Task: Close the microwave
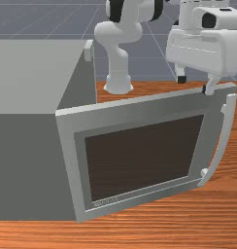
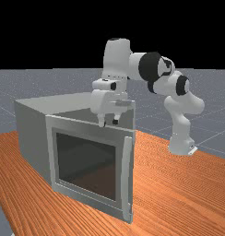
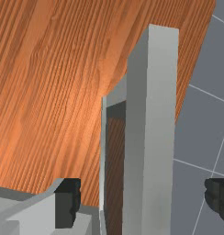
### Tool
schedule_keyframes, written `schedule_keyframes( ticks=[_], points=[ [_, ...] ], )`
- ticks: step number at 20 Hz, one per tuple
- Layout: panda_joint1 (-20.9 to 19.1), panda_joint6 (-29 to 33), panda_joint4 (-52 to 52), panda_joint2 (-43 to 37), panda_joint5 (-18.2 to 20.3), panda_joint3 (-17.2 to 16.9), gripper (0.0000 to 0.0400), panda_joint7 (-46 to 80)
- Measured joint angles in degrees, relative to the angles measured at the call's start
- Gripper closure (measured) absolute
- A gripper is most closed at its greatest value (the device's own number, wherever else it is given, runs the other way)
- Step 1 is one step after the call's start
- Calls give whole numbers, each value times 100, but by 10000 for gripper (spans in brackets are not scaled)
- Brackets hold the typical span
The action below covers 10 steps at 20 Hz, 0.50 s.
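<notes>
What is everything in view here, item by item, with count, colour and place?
microwave body: one, grey, on the table at the front view's left
door: one, lighter grey, hinged to the body and standing open
window: one, dark brown, set in the door
lettering: one short line, pale, too small to read, below the window
handle: one, light grey, upright along the door's free side
table: one, orange-brown wood, under the microwave
floor: one, grey with pale lines, beyond the table
arm: one, white with black joints, reaching over the door
gripper: one, white with two black-tipped fingers apart, at the door's top edge
</notes>
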Motion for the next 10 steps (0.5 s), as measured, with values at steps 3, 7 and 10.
schedule_keyframes(
  ticks=[3,7,10],
  points=[
    [-15,345,-545,-92,18,11,0,0],
    [-31,749,-1001,-198,41,24,0,-4],
    [-350,1941,-2998,-1298,778,342,0,-343]
  ],
)
